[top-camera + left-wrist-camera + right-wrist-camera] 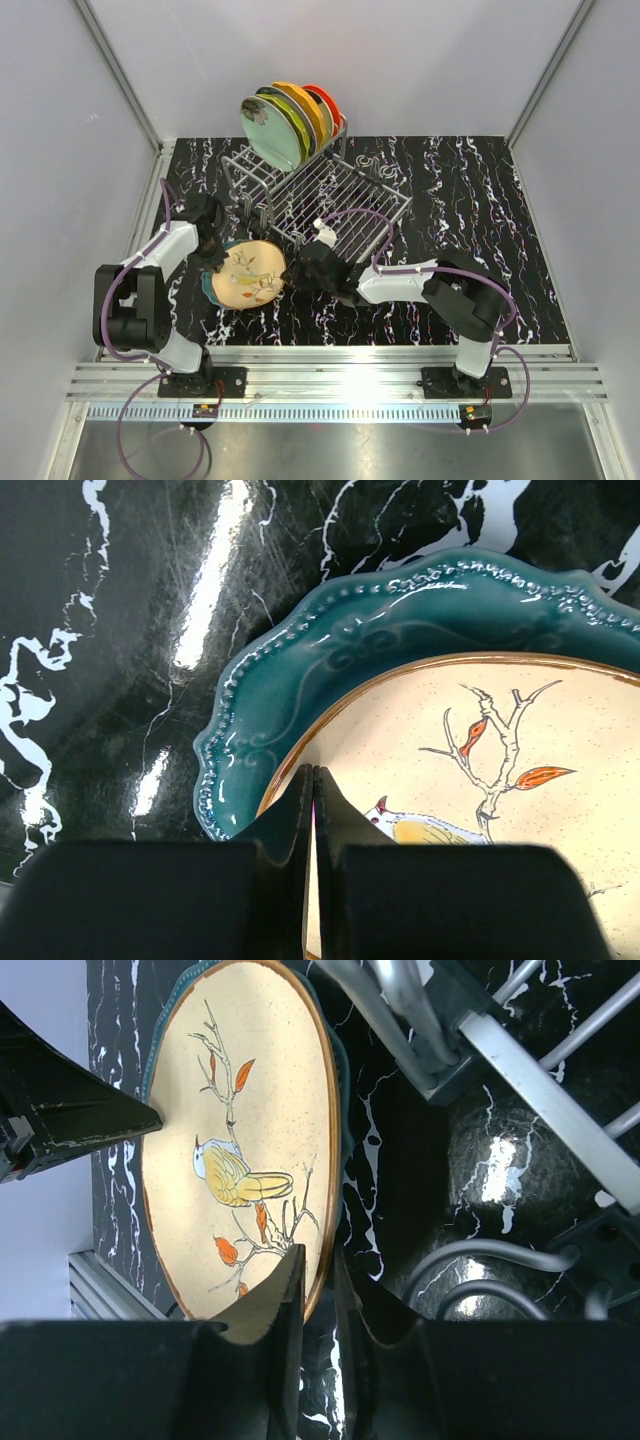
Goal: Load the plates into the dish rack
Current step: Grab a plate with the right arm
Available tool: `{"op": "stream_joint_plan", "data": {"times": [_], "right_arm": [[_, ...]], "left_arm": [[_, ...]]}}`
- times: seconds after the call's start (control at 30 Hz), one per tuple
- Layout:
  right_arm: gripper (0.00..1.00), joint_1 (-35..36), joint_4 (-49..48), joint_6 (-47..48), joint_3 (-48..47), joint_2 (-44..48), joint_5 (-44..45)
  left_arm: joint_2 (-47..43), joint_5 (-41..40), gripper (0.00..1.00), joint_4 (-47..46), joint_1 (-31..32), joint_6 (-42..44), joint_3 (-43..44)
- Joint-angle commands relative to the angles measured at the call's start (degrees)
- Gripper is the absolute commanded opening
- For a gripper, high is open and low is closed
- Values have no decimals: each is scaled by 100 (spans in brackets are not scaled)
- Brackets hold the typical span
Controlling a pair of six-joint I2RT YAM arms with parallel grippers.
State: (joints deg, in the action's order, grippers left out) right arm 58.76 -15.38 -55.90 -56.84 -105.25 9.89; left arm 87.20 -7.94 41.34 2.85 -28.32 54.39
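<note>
- Two plates are lying stacked on the black marbled table (480, 200), at about seven o'clock from the dish rack (335, 200) in the overhead view.
- On top, a cream plate (250, 272) painted with a bird and orange leaves is covering most of a teal plate (209, 288). The teal scalloped rim is showing as a crescent from seven to ten o'clock.
- Five or so plates are standing on edge, packed close, in the raised slotted section at the rack's eleven o'clock end. A pale green floral plate (268, 132) is facing the front and a red-orange plate (327, 101) is at the back.
- At the cream plate's ten o'clock edge, the left gripper (312, 805) is keeping its fingers pressed together, holding nothing, tips touching the brown rim.
- At the cream plate's three o'clock edge, the right gripper (320, 1295) is holding its fingers slightly spread. The plate's rim is running into the narrow gap between them, with a dark space showing only on its right side.
</note>
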Motion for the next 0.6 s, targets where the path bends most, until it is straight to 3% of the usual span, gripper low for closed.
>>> {"op": "stream_joint_plan", "data": {"times": [0.0,0.2,0.57], "right_arm": [[25,56,-352,0,-20,58,-13],[32,56,-361,-26,-143,-100,-92],[35,65,-361,-88,-495,-452,-268]], "left_arm": [[-71,-163,0,41,-22,-78,160],[7,-67,0,40,-22,-104,151],[61,56,0,5,-22,-113,151]]}}
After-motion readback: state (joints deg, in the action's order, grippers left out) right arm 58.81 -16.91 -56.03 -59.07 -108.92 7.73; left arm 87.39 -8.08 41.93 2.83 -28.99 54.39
